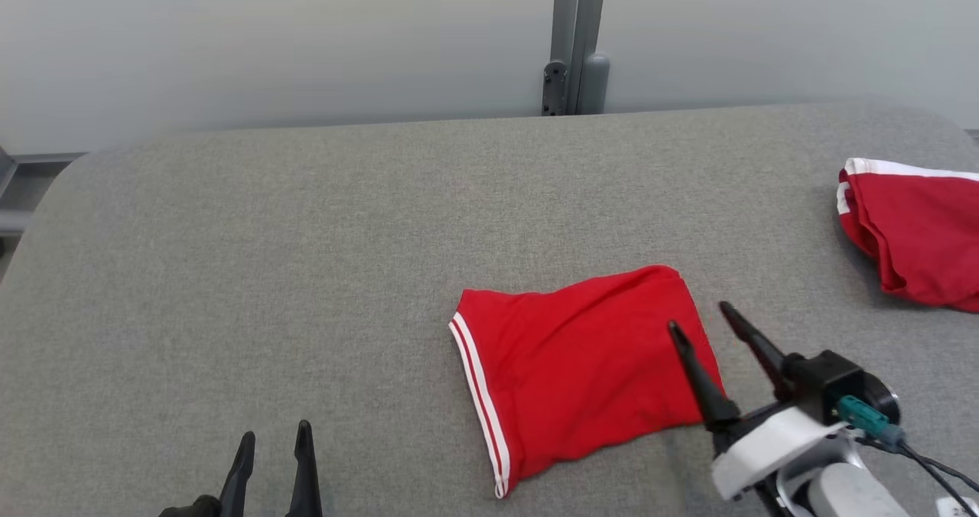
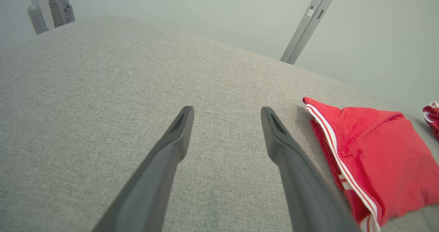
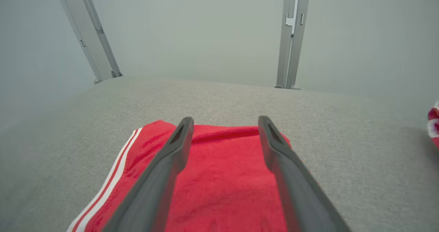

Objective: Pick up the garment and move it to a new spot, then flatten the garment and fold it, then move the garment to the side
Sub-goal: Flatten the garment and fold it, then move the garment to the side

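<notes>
The right gripper's (image 1: 697, 317) two dark fingers (image 3: 164, 170) stood well apart with nothing between them. They were poised over the right-hand end of the folded red garment (image 1: 581, 364), one finger crossing the cloth and the other just outside its right edge. Neither tip touched the fabric. In the right wrist view the garment spread beneath and between those fingers, its far fold lying just past their tips. Behind the fingers, the white wrist housing (image 1: 772, 440) and its dark cabling (image 1: 929, 467) trailed off to the near right of the garment. The left gripper (image 1: 275, 429) had its fingers apart too and held nothing; it sat well to the near left of the garment, over bare cloth. The garment lay flat on the grey padded table (image 1: 306, 234), folded into a rough rectangle. Its white-striped hem (image 1: 478, 395) formed the left edge, on the side facing the left gripper. A second red garment with white trim (image 1: 918, 226) lay folded far to the right of the first one, well apart from it. Beyond the folded garment, past the table's far edge, a grey metal post (image 1: 574, 43) rose against a pale wall.
</notes>
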